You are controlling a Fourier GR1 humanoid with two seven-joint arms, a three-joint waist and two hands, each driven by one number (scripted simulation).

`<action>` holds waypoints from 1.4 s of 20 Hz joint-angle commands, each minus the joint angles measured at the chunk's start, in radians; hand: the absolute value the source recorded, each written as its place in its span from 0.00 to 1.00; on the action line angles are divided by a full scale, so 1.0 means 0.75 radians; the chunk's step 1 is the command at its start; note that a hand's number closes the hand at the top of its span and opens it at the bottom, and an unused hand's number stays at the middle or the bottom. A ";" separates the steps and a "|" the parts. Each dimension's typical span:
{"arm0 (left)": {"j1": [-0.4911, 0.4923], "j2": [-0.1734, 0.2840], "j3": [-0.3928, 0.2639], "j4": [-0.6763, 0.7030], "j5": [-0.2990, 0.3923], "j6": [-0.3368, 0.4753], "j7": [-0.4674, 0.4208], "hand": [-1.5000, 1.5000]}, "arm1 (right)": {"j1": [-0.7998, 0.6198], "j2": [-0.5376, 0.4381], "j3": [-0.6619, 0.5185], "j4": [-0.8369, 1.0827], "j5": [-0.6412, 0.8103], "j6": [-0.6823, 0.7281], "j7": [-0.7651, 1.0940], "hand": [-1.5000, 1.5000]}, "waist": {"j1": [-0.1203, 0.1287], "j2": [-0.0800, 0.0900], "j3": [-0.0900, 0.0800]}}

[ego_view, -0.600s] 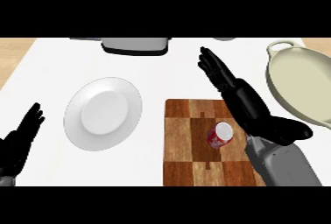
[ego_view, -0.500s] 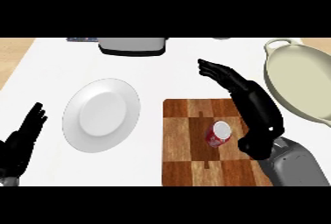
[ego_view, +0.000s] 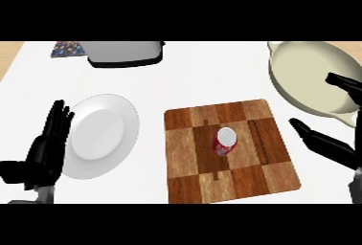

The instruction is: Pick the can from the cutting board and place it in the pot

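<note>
A small red can (ego_view: 225, 141) with a white top stands upright near the middle of the wooden cutting board (ego_view: 233, 172). The cream pot (ego_view: 311, 72) sits at the far right, behind the board. My right hand (ego_view: 332, 146) is open at the right edge, clear of the board, with its thumb low and its fingers up near the pot's rim. It touches neither can nor pot. At the lower left my left hand (ego_view: 44, 153) rests open, fingers up, beside the plate.
A white plate (ego_view: 99, 136) lies left of the board. A grey toaster (ego_view: 124, 52) stands at the back, with a patterned packet (ego_view: 67, 49) to its left. The counter's wooden edge shows at the far left.
My right hand has pulled away to the right, off the board and apart from the can. The view has shifted, so the board and can sit more central. The can has stayed upright.
</note>
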 commanded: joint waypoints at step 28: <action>-0.073 -0.234 -0.158 -0.001 -0.193 0.062 -0.025 0.50 | 0.448 0.218 0.608 -0.428 1.261 0.345 0.772 0.00 | 0.121 0.021 -0.004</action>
